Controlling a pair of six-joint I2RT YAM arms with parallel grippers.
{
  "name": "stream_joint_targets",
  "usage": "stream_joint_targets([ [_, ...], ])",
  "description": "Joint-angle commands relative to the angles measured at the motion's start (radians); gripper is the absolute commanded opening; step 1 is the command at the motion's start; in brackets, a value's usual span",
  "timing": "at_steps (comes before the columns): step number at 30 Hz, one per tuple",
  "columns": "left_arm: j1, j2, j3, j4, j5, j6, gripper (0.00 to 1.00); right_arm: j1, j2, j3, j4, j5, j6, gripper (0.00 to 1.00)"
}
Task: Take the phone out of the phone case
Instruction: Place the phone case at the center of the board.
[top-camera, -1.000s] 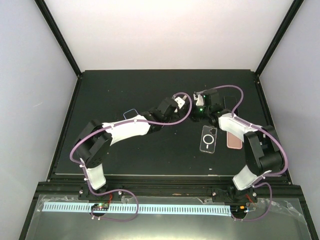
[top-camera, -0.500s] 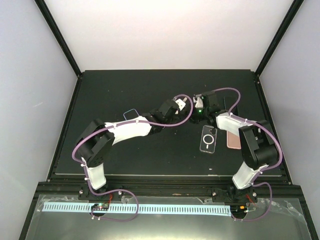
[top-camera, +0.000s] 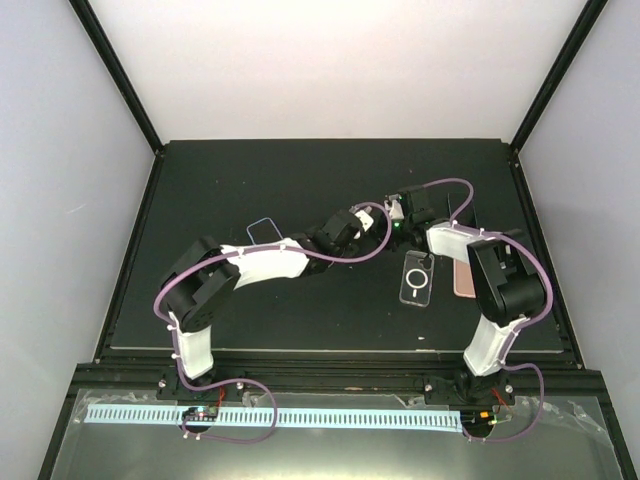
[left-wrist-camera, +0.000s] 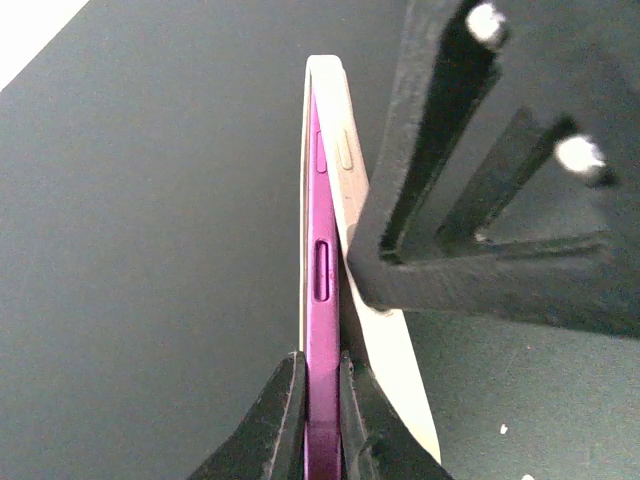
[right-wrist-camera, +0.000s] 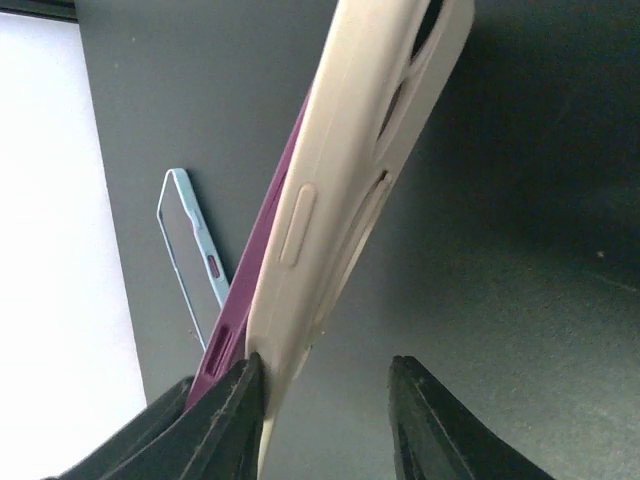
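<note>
The left gripper (left-wrist-camera: 321, 400) is pinching the magenta phone (left-wrist-camera: 322, 270) edge-on between narrow jaws. Just past them, the cream phone case (right-wrist-camera: 340, 180) is gaping away from the phone and leaning on one finger of the right gripper (right-wrist-camera: 322, 380), whose jaws are standing partly apart.

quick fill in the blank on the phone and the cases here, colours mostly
1. The left gripper is clamped on a phone coloured ____.
2. The case partly peeled off it is ____.
3. In the right wrist view, the empty case lying on the table has a light ____ rim.
4. In the top view, the item just right of the clear case is ____.

Missing words: purple; cream; blue; pink
</note>
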Motion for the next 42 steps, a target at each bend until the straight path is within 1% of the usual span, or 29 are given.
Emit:
stream_joint_targets([
  [1,-0.044,-0.019,0.035,0.162,0.029,-0.009,0.01,0.000,0.082,0.025,-0.064,0.092,-0.012,0.36],
  [6,-0.035,-0.004,0.023,0.150,0.127,-0.091,0.02,-0.001,0.112,0.047,-0.001,0.018,0.052,0.36],
  [10,-0.036,0.005,0.016,0.156,0.129,-0.092,0.02,0.001,0.091,0.038,0.009,-0.008,0.057,0.40],
  [12,-0.034,0.004,0.012,0.164,0.142,-0.093,0.02,0.003,0.079,0.031,-0.013,0.016,0.055,0.44],
  [15,-0.034,0.004,0.013,0.174,0.179,-0.098,0.02,0.005,0.109,0.055,-0.070,0.062,0.007,0.45],
  [19,-0.034,-0.003,0.010,0.176,0.230,-0.103,0.02,0.001,0.188,0.092,-0.098,0.098,-0.031,0.45],
  [24,-0.041,-0.011,0.011,0.170,0.258,-0.092,0.02,0.001,0.247,0.145,-0.169,0.150,-0.061,0.44],
  [27,-0.054,-0.012,0.009,0.179,0.261,-0.075,0.01,0.001,0.286,0.207,-0.232,0.186,-0.093,0.42],
  [29,-0.063,-0.014,0.008,0.184,0.263,-0.061,0.02,-0.004,0.294,0.216,-0.232,0.210,-0.109,0.42],
  [31,-0.069,-0.015,0.005,0.187,0.280,-0.065,0.02,-0.007,0.289,0.181,-0.172,0.184,-0.088,0.41],
  [35,-0.069,-0.004,0.006,0.187,0.323,-0.087,0.02,-0.009,0.300,0.162,-0.080,0.125,-0.076,0.37],
  [36,-0.069,-0.002,0.007,0.184,0.321,-0.091,0.02,-0.009,0.299,0.169,-0.078,0.129,-0.085,0.33],
  [38,-0.067,-0.004,0.013,0.175,0.302,-0.093,0.02,-0.010,0.288,0.164,-0.070,0.128,-0.093,0.17],
  [39,-0.064,-0.007,0.016,0.168,0.286,-0.092,0.02,-0.009,0.277,0.160,-0.069,0.128,-0.096,0.11],
  [40,-0.059,-0.010,0.019,0.162,0.265,-0.091,0.02,-0.011,0.265,0.154,-0.075,0.128,-0.099,0.07],
  [42,-0.044,-0.015,0.034,0.139,0.224,-0.083,0.01,-0.011,0.240,0.147,-0.078,0.117,-0.109,0.02],
])
